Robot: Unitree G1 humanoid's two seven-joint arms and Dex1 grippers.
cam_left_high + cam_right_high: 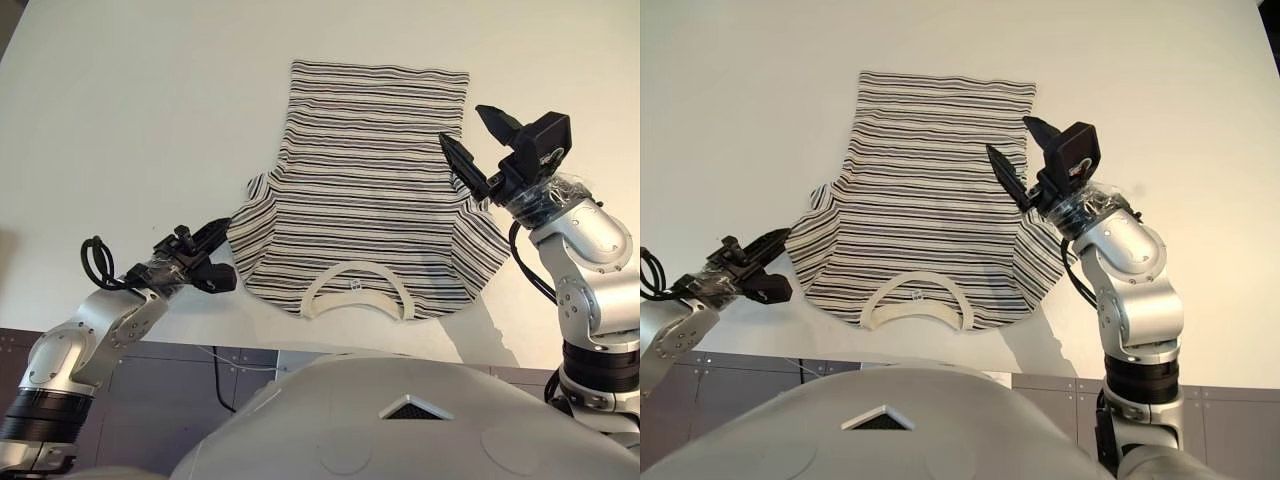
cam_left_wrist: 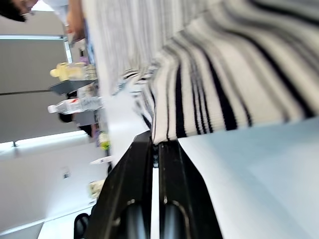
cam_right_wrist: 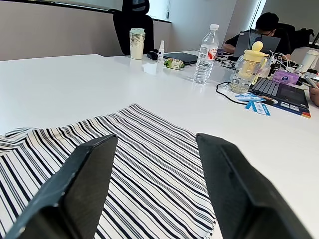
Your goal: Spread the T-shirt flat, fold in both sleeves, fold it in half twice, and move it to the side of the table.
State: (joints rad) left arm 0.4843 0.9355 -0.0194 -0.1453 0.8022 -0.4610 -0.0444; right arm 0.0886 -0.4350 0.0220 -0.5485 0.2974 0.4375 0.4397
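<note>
A black-and-white striped T-shirt (image 1: 365,180) lies flat on the white table (image 1: 120,120), its white collar (image 1: 357,290) close to the front edge. My left gripper (image 1: 222,232) sits low at the shirt's left sleeve edge. Its fingers (image 2: 144,189) are shut, with the striped edge (image 2: 164,119) pinched at their tips. My right gripper (image 1: 470,130) hangs above the shirt's right side, open and holding nothing. Its two dark fingers (image 3: 84,179) stand wide apart over the striped cloth (image 3: 149,189).
Bare table stretches to the left, right and beyond the shirt. At the far end stand a water bottle (image 3: 206,55), a cup (image 3: 136,44), a yellow-topped bottle (image 3: 246,69), a laptop (image 3: 279,92) and cables. The table's front edge (image 1: 200,345) runs just below the collar.
</note>
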